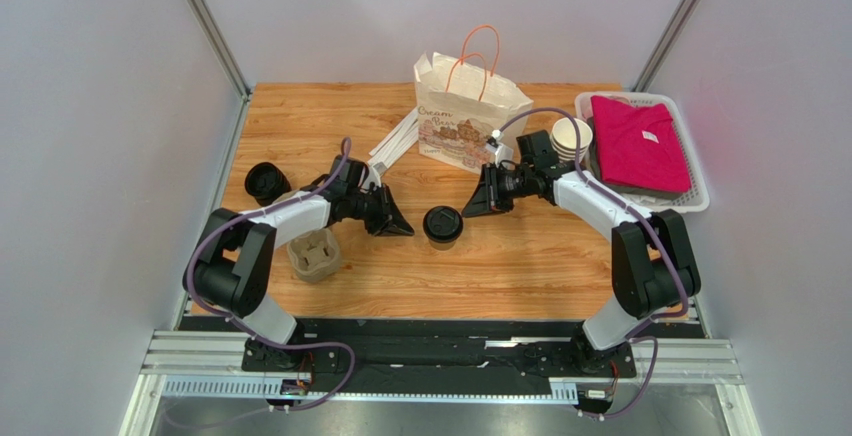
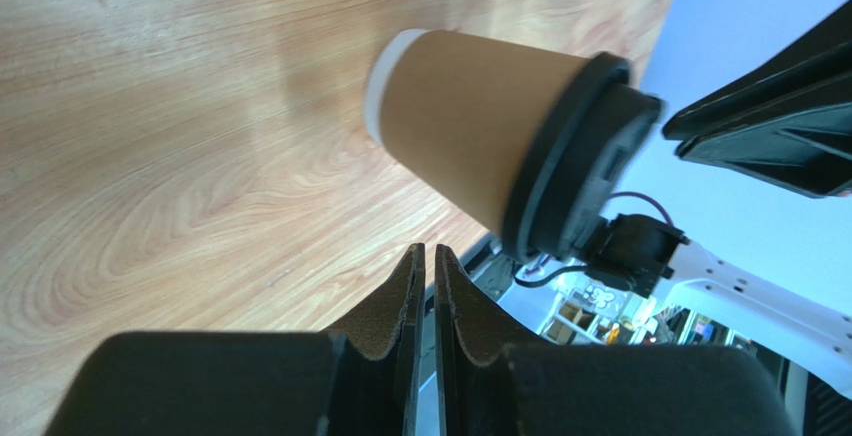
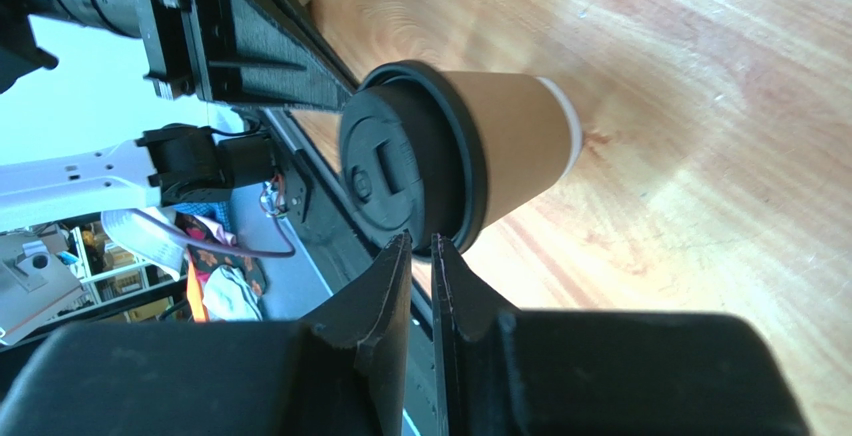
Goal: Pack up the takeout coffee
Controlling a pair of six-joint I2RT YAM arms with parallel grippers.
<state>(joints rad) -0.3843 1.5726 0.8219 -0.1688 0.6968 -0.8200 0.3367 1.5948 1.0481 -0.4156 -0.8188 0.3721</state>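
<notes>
Out on the worktop [image 1: 520,256], the takeout coffee [image 1: 442,226] just stands between the left gripper [image 1: 404,227] and right gripper [image 1: 469,211], both pinched closed and empty, so bagging it in the paper bag [image 1: 465,126] looks not yet started.

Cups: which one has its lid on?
The lone kraft cup mid-table, black lid on; the cup stack by the white basket is lidless.

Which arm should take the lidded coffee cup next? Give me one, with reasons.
Right, probably. The left gripper and right gripper are both shut, about equally near the takeout coffee, but the paper bag stands just beyond the right one.
</notes>
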